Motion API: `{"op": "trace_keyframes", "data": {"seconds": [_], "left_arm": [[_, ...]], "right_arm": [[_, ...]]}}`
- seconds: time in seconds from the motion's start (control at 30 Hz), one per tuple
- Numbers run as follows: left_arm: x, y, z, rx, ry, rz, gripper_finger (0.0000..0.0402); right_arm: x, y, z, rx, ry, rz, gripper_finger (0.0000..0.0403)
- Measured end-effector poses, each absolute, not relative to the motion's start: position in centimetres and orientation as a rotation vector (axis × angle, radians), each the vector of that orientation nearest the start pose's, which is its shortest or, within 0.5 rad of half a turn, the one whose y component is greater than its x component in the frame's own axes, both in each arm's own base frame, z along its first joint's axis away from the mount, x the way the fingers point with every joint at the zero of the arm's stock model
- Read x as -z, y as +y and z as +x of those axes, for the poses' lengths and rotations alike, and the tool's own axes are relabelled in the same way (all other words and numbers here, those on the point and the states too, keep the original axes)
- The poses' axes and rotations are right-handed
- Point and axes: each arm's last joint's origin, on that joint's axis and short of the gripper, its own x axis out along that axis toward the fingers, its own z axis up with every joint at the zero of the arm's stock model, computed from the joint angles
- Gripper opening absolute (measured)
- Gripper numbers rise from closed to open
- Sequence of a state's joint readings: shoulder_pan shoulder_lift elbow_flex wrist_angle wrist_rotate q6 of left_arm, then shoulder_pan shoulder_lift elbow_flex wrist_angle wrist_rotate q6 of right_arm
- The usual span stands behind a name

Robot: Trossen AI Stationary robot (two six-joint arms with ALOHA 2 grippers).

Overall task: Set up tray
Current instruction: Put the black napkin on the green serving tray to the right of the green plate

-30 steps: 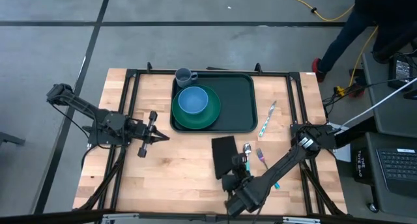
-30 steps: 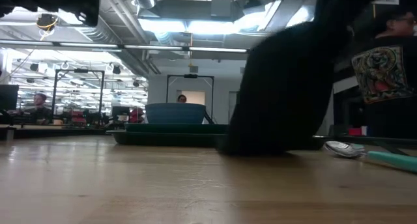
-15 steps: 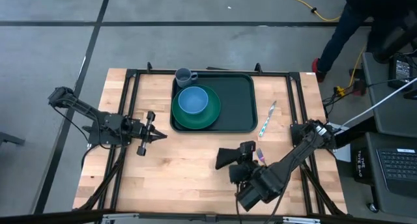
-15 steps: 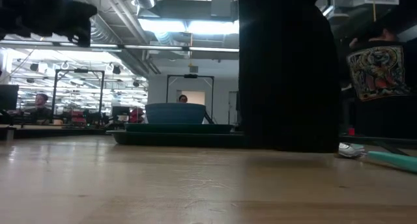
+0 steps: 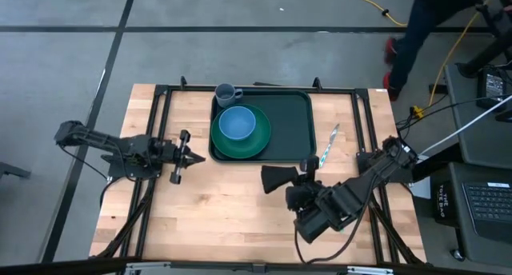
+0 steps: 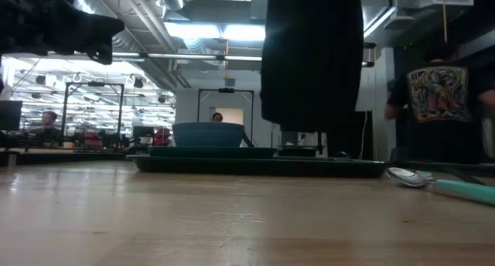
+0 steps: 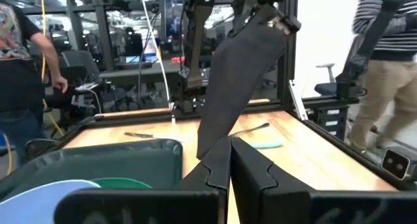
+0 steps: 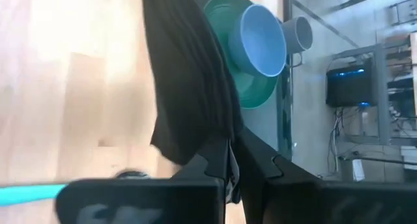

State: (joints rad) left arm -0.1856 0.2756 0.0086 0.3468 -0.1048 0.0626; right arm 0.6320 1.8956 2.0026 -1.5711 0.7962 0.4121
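The dark green tray [image 5: 288,127] lies at the table's far middle, carrying a green plate [image 5: 258,141] with a blue bowl [image 5: 237,123] on it. A grey mug [image 5: 227,93] stands at the tray's far left corner. My right gripper [image 5: 302,176] is near the tray's near edge, raised and shut on a black folded napkin [image 6: 313,57] that hangs above the table. My left gripper [image 5: 198,155] hovers left of the tray, shut and holding nothing, pointing level toward the tray [image 7: 98,164]. My right gripper pinches the napkin's upper end [image 8: 207,144] between its two fingers, slanting down from the table's near right. The napkin [image 7: 240,74] hangs slack below the fingers, tilted, its lower end [image 6: 309,123] clear of the table. How many layers are held does not show.
A teal-handled utensil [image 5: 329,145] lies on the wood right of the tray. A spoon [image 6: 408,175] and a teal handle [image 6: 465,190] lie near the right arm. Bare wood spreads over the near left. A person [image 6: 437,104] stands beyond the table's right side.
My right gripper has risen and gone toward the tray, staying shut on the napkin. The napkin, held up with its lower end near the table a second ago, is lifted clear and hangs from one end. My left gripper has sunk a little and drifted toward the far edge.
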Motion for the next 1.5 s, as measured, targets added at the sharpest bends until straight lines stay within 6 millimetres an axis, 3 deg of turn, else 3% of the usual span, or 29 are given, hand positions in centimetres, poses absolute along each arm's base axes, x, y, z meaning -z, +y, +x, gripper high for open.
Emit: {"op": "trace_keyframes", "data": {"seconds": [0.23,0.47,0.63,0.87,1.13,1.5], "left_arm": [[-17.5,-0.8,11.4,0.074,-0.066,0.039,0.0002],[-17.3,0.3,11.5,0.003,-0.046,0.042,0.0003],[-16.8,0.7,11.5,-0.027,0.007,0.041,0.0003],[-16.5,0.7,11.5,-0.028,0.037,0.037,0.0003],[-16.5,0.7,11.5,-0.029,0.039,0.037,0.0003],[-16.5,0.7,11.5,-0.032,0.039,0.027,0.0003]], "right_arm": [[-35.9,17.1,30.1,0.342,1.048,-0.702,0.0017],[-38.7,13.8,29.2,0.379,1.018,-0.674,0.0017],[-39.7,11.7,28.4,0.373,1.038,-0.746,0.0017],[-37.9,7.4,26.5,0.444,1.145,-0.732,0.0017],[-35.9,3.4,24.2,0.402,1.096,-0.771,0.0017],[-32.9,-2.4,23.5,0.302,1.067,-0.837,0.0017]]}}
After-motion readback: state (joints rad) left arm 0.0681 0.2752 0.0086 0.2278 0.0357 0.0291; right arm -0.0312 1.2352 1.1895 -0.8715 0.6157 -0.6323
